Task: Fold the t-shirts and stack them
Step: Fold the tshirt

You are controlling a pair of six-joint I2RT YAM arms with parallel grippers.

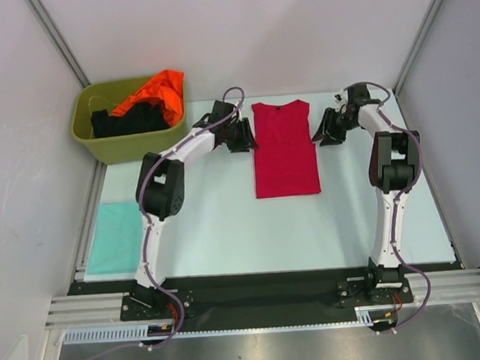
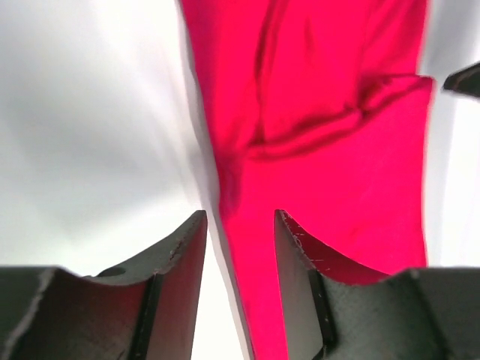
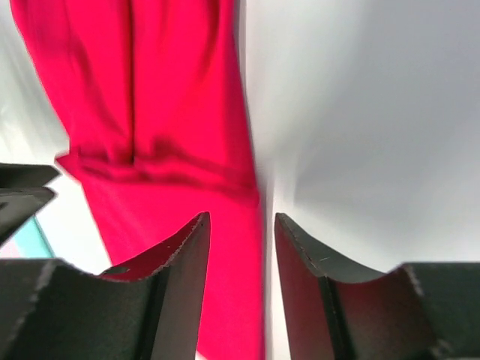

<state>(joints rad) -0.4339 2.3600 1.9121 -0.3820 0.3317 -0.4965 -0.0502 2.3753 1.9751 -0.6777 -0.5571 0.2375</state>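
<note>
Here, the red shirt (image 1: 285,148) is laid flat on the table (image 1: 226,222), sleeves tucked in, flanked about halfway down by the left gripper (image 1: 244,138) and right gripper (image 1: 326,133), both parted and empty; both corners are best pinched level, together.

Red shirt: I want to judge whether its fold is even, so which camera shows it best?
The top view: the whole red shirt lies flat as a narrow rectangle. Each wrist view shows only parts of both side edges, close and blurred.
</note>
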